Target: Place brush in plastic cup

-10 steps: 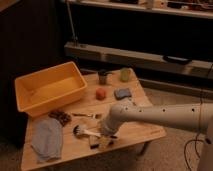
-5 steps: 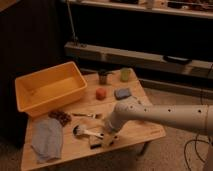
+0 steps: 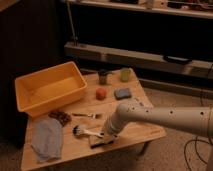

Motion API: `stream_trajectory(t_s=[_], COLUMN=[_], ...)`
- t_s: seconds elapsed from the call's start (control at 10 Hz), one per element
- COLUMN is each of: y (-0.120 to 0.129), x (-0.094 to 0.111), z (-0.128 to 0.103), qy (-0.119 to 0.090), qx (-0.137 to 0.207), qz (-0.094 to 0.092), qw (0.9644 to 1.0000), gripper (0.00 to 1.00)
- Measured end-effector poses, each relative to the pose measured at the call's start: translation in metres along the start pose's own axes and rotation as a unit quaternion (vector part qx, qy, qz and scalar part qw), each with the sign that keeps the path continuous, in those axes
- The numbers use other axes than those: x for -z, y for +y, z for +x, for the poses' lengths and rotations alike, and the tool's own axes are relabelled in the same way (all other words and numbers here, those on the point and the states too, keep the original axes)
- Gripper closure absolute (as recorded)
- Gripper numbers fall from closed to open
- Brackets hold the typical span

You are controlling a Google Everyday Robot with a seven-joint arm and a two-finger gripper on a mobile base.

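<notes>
The brush lies on the wooden table near its front edge, with its fluffy round head to the left and its pale handle pointing right. My gripper is down at the handle's right end, at the tip of the white arm that reaches in from the right. The handle's end is hidden under the gripper. The plastic cup, light green, stands upright at the back of the table, well away from the gripper.
A dark grey cup stands left of the green one. A red object and a blue-grey pad lie mid-table, with a fork nearer the brush. There is a yellow bin at the back left, a grey-blue cloth at the front left and a dark brown cluster.
The arm has shifted only slightly over the brush handle. The brush and the other things lie where they were.
</notes>
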Motion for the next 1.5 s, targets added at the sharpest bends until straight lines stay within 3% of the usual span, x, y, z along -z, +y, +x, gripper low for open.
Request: stream_trajectory(t_s=[0.2, 0.5, 1.0, 1.2, 1.3, 1.5], y=[0.001, 0.0, 0.0, 0.0, 0.002, 0.004], x=[0.0, 0.007, 0.014, 0.014, 0.012, 0.01], z=[0.001, 0.006, -0.002, -0.005, -0.006, -0.01], qy=[-0.003, -0.015, -0.013, -0.012, -0.014, -0.018], qx=[0.0, -0.002, 0.011, 0.015, 0.019, 0.022], qz=[-0.001, 0.001, -0.001, -0.002, -0.005, -0.013], qw=[1.0, 0.9999, 0.9999, 0.9998, 0.9997, 0.9995], gripper=[1.0, 0.98, 0.48, 0.34, 0.34, 0.47])
